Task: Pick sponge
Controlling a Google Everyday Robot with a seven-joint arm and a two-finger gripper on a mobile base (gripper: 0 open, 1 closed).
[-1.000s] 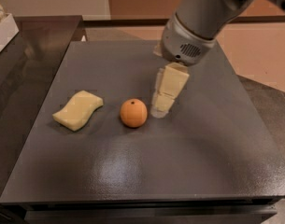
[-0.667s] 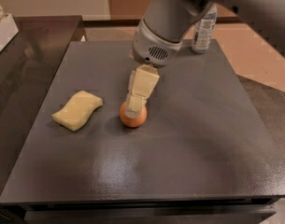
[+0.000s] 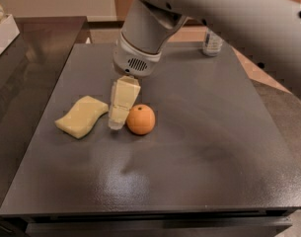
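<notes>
The pale yellow, wavy-edged sponge (image 3: 82,116) lies flat on the dark table (image 3: 199,147) at the left. My gripper (image 3: 117,121) hangs from the white arm, its cream fingers pointing down between the sponge and the orange (image 3: 140,119). It is just right of the sponge's right edge and close beside the orange's left side. Nothing is seen held in it.
A clear bottle (image 3: 212,42) stands at the table's far edge, partly hidden behind the arm. A white box (image 3: 3,31) sits on the counter at far left. The table's front edge runs along the bottom of the view.
The gripper has moved left, from the right of the orange across it to the gap between orange and sponge. Sponge and orange have not moved.
</notes>
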